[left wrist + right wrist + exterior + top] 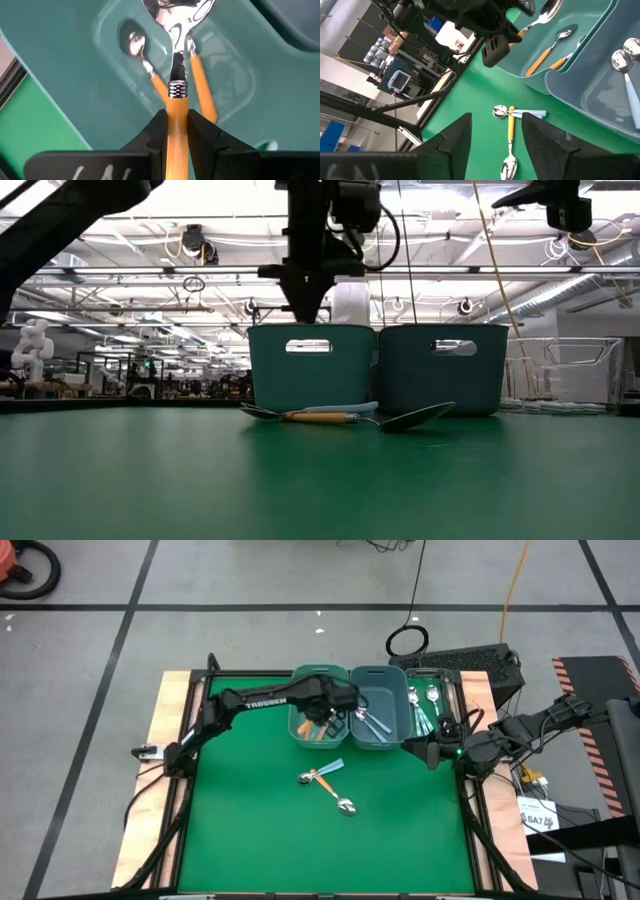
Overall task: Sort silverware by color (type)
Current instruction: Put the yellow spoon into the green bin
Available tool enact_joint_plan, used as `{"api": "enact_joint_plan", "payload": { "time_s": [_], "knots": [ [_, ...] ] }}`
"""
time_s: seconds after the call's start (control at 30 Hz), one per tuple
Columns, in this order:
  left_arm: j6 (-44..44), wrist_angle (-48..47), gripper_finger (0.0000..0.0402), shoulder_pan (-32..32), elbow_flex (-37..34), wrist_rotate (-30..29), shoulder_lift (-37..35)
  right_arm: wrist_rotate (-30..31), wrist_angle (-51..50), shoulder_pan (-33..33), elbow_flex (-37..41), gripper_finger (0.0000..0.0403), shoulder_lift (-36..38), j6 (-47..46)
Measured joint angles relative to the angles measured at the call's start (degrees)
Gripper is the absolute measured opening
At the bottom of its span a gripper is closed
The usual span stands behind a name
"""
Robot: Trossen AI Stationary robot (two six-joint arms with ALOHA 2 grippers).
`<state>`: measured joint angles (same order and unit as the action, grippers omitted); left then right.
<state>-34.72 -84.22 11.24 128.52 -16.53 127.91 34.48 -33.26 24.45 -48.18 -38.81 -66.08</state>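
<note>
The left gripper (175, 132) is clenched on the orange handle of a spoon (176, 95), holding it bowl-forward over the left teal bin (302, 732) at upper centre of the high view. Two orange-handled spoons (197, 82) already lie on that bin's floor, so this looks like the drop-off step. To do it well, the spoon should be let go only while it sits fully inside the rim, low enough that it cannot bounce out, and roughly in line with the two below so it settles flat.

The right gripper (496, 131), fingers spread and empty, waits at the right edge of the worktop, beside the bins. The neighbouring bin (385, 735) holds light-blue-handled spoons (372, 720), and more spoons (425, 705) lie just right of it. Still unsorted at centre frame are an orange-handled spoon (333, 794) crossing two light-blue ones (322, 771).

The worktop (260, 840) is green matting in a wooden frame. Beyond it the low view shows a large workshop with ceiling rails and lights; grey floor with dark tape lines surrounds the table.
</note>
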Motion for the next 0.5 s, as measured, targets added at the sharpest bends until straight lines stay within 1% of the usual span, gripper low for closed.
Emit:
{"api": "enact_joint_plan", "payload": {
  "time_s": [0.17,0.33,0.37,0.43,0.5],
  "knots": [
    [-0.7,5.0,0.0054,-2.0,-5.5,0.0,-3.9,0.0,-0.1,0.0,0.0,0.0166,0.0,1.1],
    [-2.4,14.6,0.0054,-0.1,-12.8,0.7,-4.7,-0.3,-0.2,0.0,0.0,0.0166,0.0,1.2],
    [-2.5,16.9,0.0054,0.5,-13.3,1.6,-4.9,-0.3,-0.2,0.0,0.0,0.0166,0.0,1.2],
    [-2.5,18.2,0.0054,1.3,-13.6,3.4,-5.1,-0.4,-0.2,0.0,0.0,0.0166,0.0,1.2],
    [-2.6,19.9,0.0054,2.1,-13.8,3.7,-5.0,-1.3,-0.2,0.0,0.0,0.0166,0.0,1.2]
  ]
}}
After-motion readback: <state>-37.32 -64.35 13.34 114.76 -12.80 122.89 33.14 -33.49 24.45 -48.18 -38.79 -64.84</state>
